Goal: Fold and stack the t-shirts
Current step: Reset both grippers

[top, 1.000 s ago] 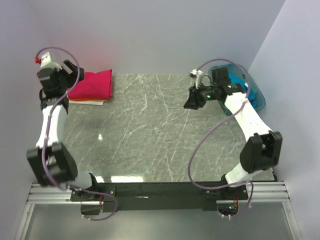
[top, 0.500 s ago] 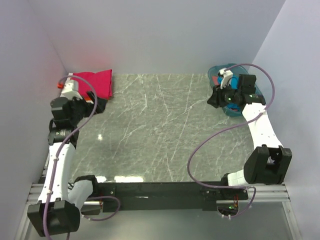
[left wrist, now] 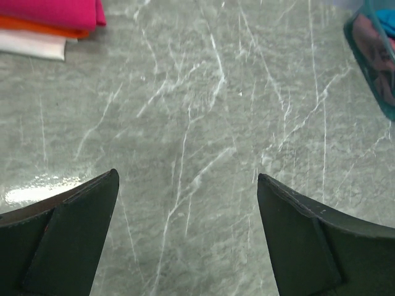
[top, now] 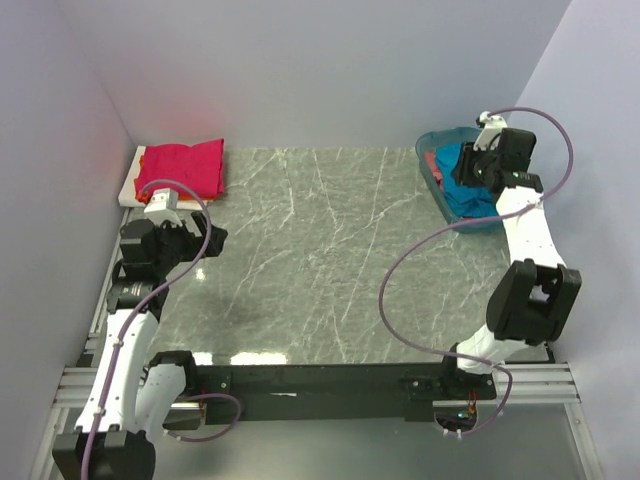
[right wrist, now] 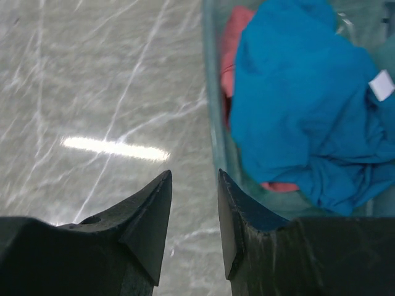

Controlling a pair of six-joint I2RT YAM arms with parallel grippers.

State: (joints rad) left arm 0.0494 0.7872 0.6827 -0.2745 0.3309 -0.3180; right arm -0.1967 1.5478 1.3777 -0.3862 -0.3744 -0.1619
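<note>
**marbletop_fan:** ok so where are the shirts seen right now?

**yam_watcher:** The teal-blue t-shirt (right wrist: 296,105) is found crumpled inside the basket (right wrist: 213,123), white label showing. A coral-pink cloth (right wrist: 237,43) is tucked under it. The magenta t-shirt (top: 182,165) is laid folded way across the table (top: 320,250) from the basket, at the far corner on the opposite side. It's stacked on the orange t-shirt (left wrist: 43,26), and a white layer (left wrist: 31,44) is seen under that. What the white bit is can't be told tbh.

**marbletop_fan:** and the grippers? anything grabbed?

**yam_watcher:** Nope, nothing is grabbed. The right gripper (right wrist: 194,176) is held over the basket at its table-side edge. Its fingers are parted by a narrow gap, and only marble is seen between them. The left gripper (left wrist: 188,179) is hung over bare marble, well apart from the basket and much nearer the folded stack. Its fingers are spread wide, with nothing pinched there either.
</note>
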